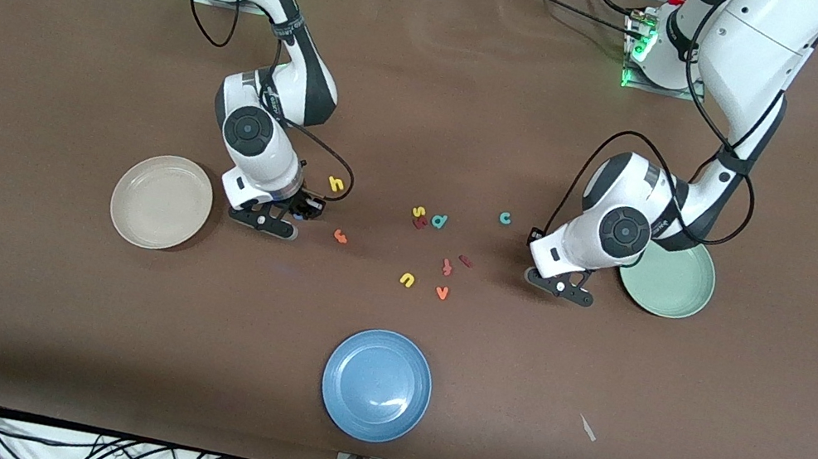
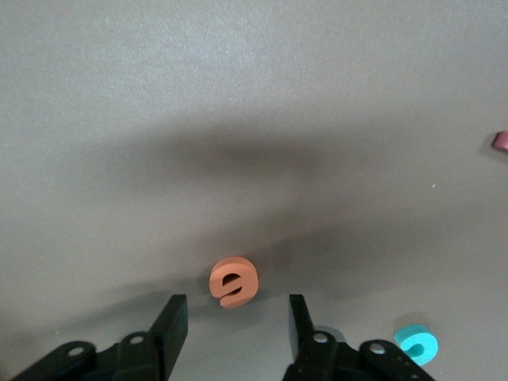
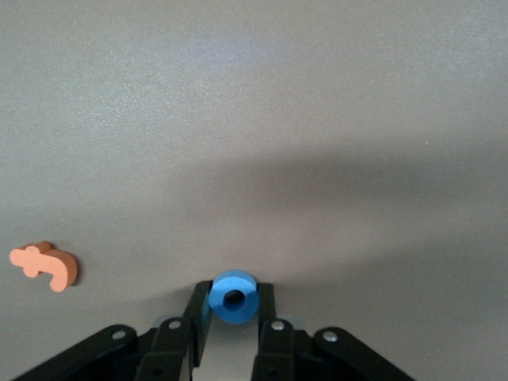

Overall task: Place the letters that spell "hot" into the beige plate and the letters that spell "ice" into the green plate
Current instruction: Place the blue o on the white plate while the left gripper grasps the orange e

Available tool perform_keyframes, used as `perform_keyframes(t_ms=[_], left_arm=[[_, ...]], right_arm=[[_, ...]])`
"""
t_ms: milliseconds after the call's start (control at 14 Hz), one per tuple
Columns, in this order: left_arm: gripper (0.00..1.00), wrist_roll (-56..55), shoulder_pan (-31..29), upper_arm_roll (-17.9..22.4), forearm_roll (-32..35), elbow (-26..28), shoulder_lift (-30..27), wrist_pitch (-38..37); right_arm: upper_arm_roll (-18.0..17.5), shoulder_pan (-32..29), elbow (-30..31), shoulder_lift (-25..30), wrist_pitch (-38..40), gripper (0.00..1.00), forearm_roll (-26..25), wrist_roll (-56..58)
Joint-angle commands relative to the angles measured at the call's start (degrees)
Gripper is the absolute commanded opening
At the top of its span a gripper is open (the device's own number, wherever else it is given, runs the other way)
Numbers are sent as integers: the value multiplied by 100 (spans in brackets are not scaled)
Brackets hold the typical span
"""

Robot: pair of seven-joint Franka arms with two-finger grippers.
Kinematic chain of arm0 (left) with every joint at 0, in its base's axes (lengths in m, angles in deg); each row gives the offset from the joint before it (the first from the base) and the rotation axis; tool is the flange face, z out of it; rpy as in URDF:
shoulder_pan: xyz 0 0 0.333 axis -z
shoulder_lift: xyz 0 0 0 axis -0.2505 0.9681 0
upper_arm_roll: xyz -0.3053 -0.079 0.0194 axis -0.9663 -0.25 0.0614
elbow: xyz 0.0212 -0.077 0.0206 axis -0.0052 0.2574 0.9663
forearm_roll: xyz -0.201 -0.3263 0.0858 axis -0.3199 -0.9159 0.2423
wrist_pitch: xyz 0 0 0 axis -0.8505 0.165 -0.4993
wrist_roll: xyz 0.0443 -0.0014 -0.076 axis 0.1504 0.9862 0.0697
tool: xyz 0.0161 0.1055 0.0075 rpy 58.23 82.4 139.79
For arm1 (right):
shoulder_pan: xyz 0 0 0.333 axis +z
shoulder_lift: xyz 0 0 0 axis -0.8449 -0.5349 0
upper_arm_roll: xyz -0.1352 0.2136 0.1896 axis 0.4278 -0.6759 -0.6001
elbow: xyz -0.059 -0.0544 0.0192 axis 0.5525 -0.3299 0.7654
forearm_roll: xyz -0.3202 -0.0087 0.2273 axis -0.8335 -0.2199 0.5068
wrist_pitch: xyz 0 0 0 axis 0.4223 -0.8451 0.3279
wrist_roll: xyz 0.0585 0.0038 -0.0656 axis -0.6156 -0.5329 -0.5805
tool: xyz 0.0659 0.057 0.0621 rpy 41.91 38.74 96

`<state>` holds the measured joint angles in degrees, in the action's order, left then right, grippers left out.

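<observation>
Right claw [image 3: 232, 311] pinching blue o [image 3: 233, 297] at desk [image 1: 22, 321] level beside beige plate [image 1: 161, 202]; left claw [image 2: 235, 324] spread, low, orange e [image 2: 233, 282] just ahead between fingertips, green plate [image 1: 667, 278] adjacent.

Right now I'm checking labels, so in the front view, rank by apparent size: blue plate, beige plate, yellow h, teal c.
1. blue plate, nearest the camera, so its lead is unsure
2. beige plate
3. yellow h and teal c, alike
</observation>
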<state>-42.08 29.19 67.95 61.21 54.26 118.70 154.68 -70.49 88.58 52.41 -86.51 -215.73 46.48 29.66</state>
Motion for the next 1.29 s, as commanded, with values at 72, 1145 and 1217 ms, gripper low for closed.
perform_keyframes(t_ms=[72,1145,1217], left_arm=[[57,55,131,43,15,155,-41,327],[24,29,131,43,226,208,-84,223],[20,38,123,43,226,199,-180,66]], right_arm=[[26,-32,-86,112,314,3,72,212],[1794,-199,1180,1220,342,100,317,4406],[1619,-199,1127,1273,465,100,327,4267]])
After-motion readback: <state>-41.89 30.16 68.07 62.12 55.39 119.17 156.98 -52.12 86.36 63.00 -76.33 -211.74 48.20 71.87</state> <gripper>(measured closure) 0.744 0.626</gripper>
